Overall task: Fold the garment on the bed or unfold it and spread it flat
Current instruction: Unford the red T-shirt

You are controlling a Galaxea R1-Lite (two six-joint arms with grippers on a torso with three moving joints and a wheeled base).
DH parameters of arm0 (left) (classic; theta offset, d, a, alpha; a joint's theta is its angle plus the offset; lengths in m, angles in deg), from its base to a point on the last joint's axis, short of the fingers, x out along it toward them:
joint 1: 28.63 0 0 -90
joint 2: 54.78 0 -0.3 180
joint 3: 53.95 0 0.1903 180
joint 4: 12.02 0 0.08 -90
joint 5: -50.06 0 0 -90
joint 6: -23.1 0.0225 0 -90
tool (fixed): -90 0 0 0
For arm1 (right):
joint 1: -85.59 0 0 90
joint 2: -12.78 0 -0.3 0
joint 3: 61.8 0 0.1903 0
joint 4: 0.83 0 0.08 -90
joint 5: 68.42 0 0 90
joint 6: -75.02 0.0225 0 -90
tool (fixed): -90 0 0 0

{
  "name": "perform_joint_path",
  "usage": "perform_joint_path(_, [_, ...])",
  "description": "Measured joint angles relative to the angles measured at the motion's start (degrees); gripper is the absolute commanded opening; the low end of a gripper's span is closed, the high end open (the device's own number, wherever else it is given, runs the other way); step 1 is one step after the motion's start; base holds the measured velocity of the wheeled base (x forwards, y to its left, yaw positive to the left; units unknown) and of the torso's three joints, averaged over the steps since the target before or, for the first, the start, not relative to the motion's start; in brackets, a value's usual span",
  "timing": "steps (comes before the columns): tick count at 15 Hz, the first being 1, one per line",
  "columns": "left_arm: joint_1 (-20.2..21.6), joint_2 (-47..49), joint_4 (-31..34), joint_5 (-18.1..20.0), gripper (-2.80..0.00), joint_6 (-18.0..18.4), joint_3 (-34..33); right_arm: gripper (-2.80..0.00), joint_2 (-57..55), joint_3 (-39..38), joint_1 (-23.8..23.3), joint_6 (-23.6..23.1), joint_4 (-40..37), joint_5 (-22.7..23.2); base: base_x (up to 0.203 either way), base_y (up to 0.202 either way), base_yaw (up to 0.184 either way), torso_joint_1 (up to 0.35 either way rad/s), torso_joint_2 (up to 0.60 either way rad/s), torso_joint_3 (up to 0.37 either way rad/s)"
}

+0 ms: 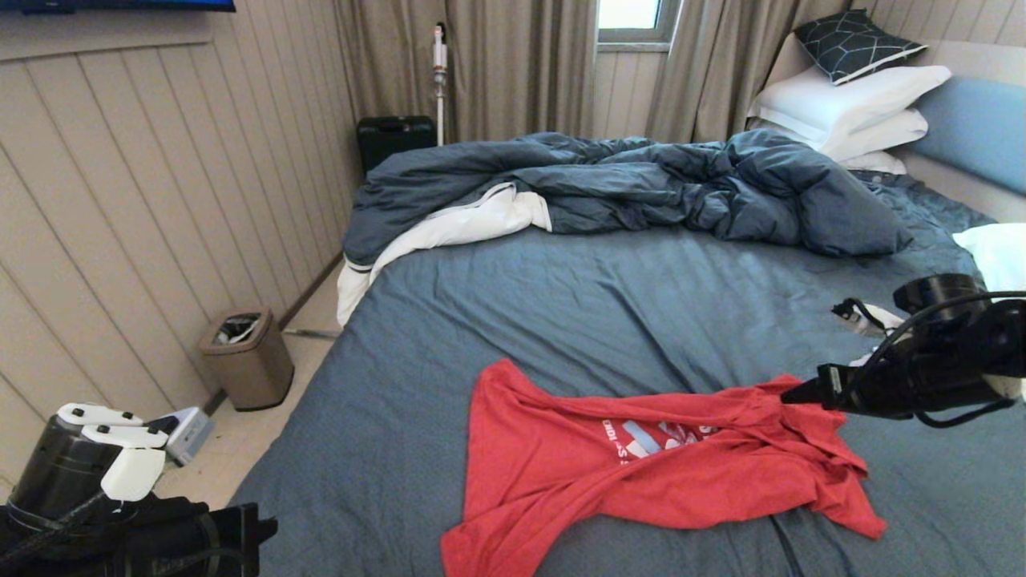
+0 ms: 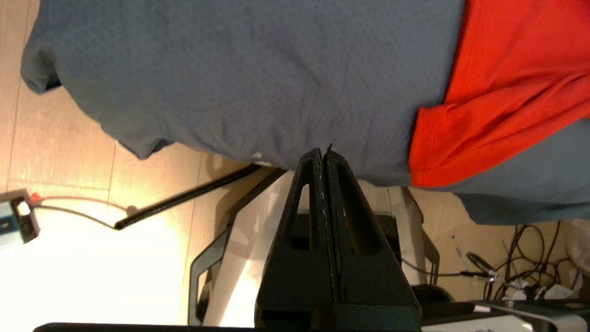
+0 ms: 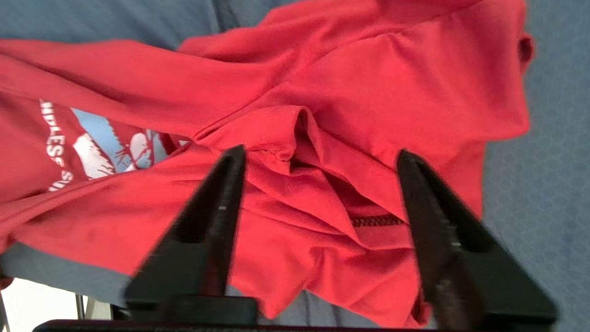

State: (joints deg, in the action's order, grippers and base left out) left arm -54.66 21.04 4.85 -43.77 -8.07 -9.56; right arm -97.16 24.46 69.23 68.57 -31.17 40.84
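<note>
The garment [image 1: 641, 473] is a red T-shirt lying crumpled on the near part of the bed [image 1: 561, 304], with white lettering and a light-blue graphic partly showing. My right gripper [image 3: 320, 157] hangs open just above the garment's [image 3: 332, 92] bunched collar end, on the shirt's right side, with nothing between its fingers. In the head view the right gripper [image 1: 789, 394] is a dark tip at the shirt's right edge. My left gripper [image 2: 322, 152] is shut and empty, parked low off the bed's near left corner, beside a red hem [image 2: 484, 115].
A rumpled dark blue duvet [image 1: 625, 184] lies across the far half of the bed, with white pillows [image 1: 850, 112] at the headboard. A brown waste bin [image 1: 247, 357] stands on the floor left of the bed. Cables [image 2: 507, 272] lie on the floor.
</note>
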Motion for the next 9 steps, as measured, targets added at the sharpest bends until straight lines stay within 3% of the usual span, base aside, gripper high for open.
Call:
perform_joint_path(7, [0.0,2.3,-2.0,0.1,-2.80,0.1,-0.5,0.00,-3.0,0.8,2.8,0.0,0.2,-1.0,0.000,0.000,0.000,0.000,0.00,0.000])
perform_joint_path(8, [0.0,2.6,-2.3,0.1,-2.80,0.1,-0.5,-2.80,-3.4,0.9,2.9,0.0,0.2,-1.1,0.000,0.000,0.000,0.000,0.00,0.000])
perform_joint_path(9, [0.0,2.8,-2.3,0.1,-2.80,0.0,-0.6,-2.80,-3.9,0.9,2.9,0.0,0.3,-1.1,0.000,0.000,0.000,0.000,0.00,0.000])
